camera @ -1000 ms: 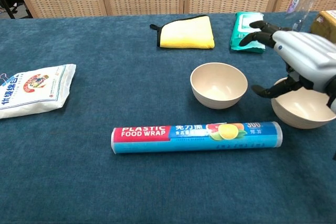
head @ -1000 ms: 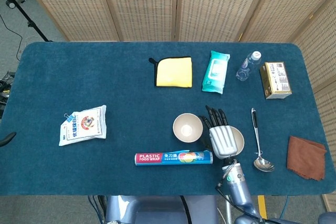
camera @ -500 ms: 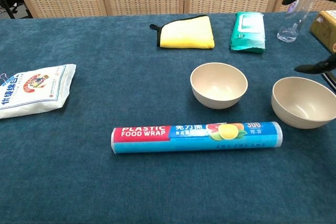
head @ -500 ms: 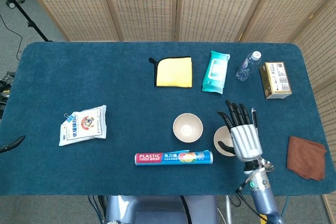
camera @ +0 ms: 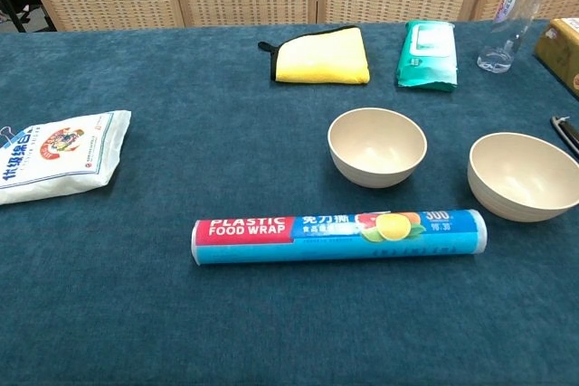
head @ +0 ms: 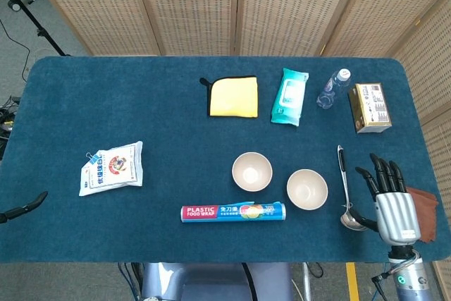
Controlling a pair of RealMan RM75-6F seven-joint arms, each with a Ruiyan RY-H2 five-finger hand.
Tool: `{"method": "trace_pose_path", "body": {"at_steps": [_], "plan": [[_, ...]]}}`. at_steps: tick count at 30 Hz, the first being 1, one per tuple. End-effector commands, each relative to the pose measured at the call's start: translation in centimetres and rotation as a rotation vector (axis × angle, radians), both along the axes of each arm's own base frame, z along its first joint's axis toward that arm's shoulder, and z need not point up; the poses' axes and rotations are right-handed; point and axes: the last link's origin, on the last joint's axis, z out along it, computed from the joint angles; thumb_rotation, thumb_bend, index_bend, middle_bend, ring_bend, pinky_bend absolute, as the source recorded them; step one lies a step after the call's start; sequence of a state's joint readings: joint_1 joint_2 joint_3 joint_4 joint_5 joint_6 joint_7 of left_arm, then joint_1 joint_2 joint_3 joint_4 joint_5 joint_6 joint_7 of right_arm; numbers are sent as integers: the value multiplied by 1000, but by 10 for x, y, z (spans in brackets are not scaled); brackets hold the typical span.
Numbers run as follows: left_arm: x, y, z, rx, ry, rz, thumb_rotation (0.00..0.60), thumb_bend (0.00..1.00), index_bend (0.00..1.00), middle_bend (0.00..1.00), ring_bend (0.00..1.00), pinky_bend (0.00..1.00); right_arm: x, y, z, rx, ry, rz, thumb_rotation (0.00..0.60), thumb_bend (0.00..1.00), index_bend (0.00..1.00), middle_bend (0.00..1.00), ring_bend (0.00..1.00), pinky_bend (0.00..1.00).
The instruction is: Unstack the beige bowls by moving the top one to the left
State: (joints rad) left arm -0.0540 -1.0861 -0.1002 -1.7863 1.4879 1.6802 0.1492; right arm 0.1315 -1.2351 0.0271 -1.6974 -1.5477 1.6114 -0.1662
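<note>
Two beige bowls [head: 252, 171] on a dark blue table [head: 106, 96], near a yellow cloth [head: 233, 96].

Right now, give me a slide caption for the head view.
Two beige bowls sit apart behind the food wrap roll; right hand open near the ladle.
</note>
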Motion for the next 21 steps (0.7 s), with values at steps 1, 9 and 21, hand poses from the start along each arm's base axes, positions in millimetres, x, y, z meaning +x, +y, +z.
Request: {"method": "trace_pose_path", "body": {"at_steps": [1, 9, 21], "plan": [[0, -2, -5, -9, -8, 1, 323, 95, 0, 0, 0, 0, -13, 3, 6, -14, 4, -32, 600, 0, 182, 0, 0, 0], [-9, -8, -18, -46, -22, 17, 322, 95, 0, 0, 0, 0, -28, -2, 18, -50, -8, -77, 600, 0, 182, 0, 0, 0], [-15, -12, -18, -52, -31, 44, 322, 95, 0, 0, 0, 0, -32, -10, -1, 18, -18, -94, 600, 0, 182, 0, 0, 0]]}}
